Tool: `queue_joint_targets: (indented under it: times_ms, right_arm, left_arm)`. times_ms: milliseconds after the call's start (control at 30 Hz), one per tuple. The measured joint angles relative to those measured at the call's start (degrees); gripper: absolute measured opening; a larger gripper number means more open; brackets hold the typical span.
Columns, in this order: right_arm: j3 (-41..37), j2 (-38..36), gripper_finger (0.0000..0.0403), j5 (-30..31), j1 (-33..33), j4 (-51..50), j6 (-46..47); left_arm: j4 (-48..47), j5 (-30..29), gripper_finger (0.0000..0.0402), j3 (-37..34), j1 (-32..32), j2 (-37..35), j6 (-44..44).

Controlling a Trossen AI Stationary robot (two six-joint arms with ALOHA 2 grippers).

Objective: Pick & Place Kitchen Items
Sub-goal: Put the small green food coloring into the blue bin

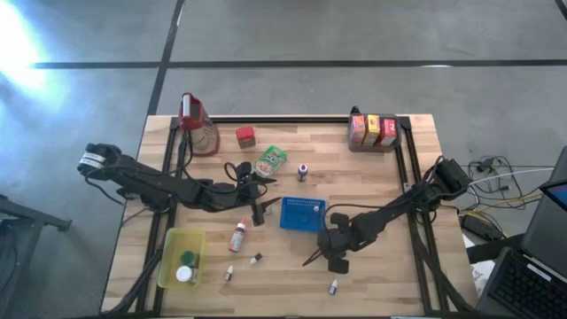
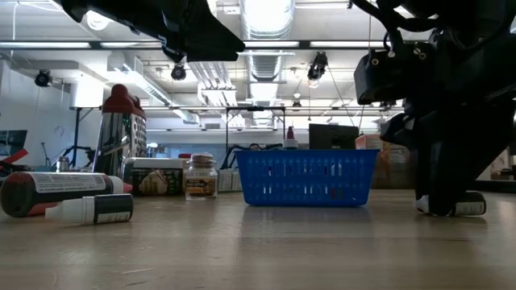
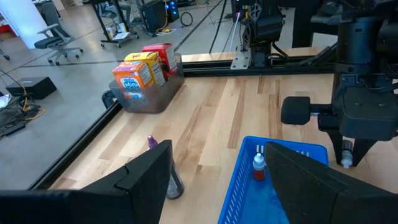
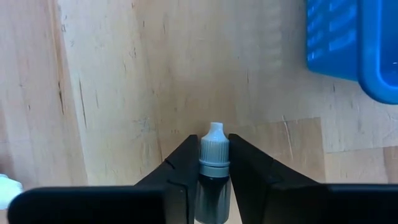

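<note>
Right hand: mine to watch first; my right hand [image 4: 213, 180] is low over the desk [image 1: 381, 177], just in front of the blue basket [image 1: 302, 213], on its near side in the high view.
Right hand state: clenched on a small dropper bottle [image 4: 213, 163]; both dark fingers [image 4: 177, 177] press its sides.
Bottle versus hand: the bottle sits squarely between the fingers, its pale cap poking out past the fingertips, dark body showing between and below them.
Bottle versus desk: in the low view I see a bottle lying at desk level under the right arm; whether it touches the wood I cannot tell.
Left hand: my left hand [image 1: 258, 210] hangs beside the basket's left edge; its fingers [image 3: 149, 177] stand apart, released, holding nothing.
Basket contents: one red bottle with a white cap [image 3: 258, 167] stands inside.
Loose items: an orange-labelled bottle [image 1: 237, 237] lies below the left hand; small bottles [image 1: 255, 259] lie nearer the front edge, one more [image 1: 334, 287] just in front of the right hand.
Yellow bin: the yellow bin [image 1: 170, 257] at front left holds round lids.
Back row: red-topped box grater, red carton [image 1: 245, 136], green packet [image 1: 271, 159], purple-capped bottle [image 1: 303, 171].
Back right: tray of cartons [image 1: 373, 131], well apart from both hands.
</note>
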Motion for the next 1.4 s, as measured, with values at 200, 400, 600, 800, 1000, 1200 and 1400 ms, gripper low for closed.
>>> queue_joint_targets:
  times_ms: [200, 400, 600, 800, 1000, 1200, 1400]
  right_arm:
    - [0.3, -0.6, 0.0067, -2.7, 0.0, -0.4, -2.1]
    - [2.8, -6.3, 0.0062, -3.2, 0.7, -0.1, -3.4]
    - [4.8, -13.7, 0.0063, 5.8, 2.0, 1.4, -9.3]
    - [4.1, -20.0, 0.0063, 22.5, 3.0, 8.5, -16.7]
    - [2.4, -21.6, 0.0064, 30.0, 2.9, 27.3, -32.5]
    - [2.0, -21.7, 0.0062, 30.4, 2.9, 35.0, -40.8]
    - [2.0, -21.2, 0.0062, 30.4, 2.5, 40.3, -46.4]
  left_arm:
    - [0.0, 0.0, 0.0262, -0.1, 0.0, 0.0, 0.0]
    - [0.0, 0.0, 0.0262, -0.4, 0.0, 0.0, 0.0]
    - [1.6, 2.9, 0.0262, -0.5, 0.0, 0.0, 2.0]
    - [8.6, 12.5, 0.0262, -0.8, 0.0, 0.3, 4.6]
    - [21.8, 23.0, 0.0262, -0.7, 0.0, 4.6, 7.6]
    - [30.2, 24.9, 0.0261, -0.6, -0.1, 8.0, 10.9]
    - [40.9, 26.0, 0.0261, 0.3, -0.2, 12.2, 11.8]
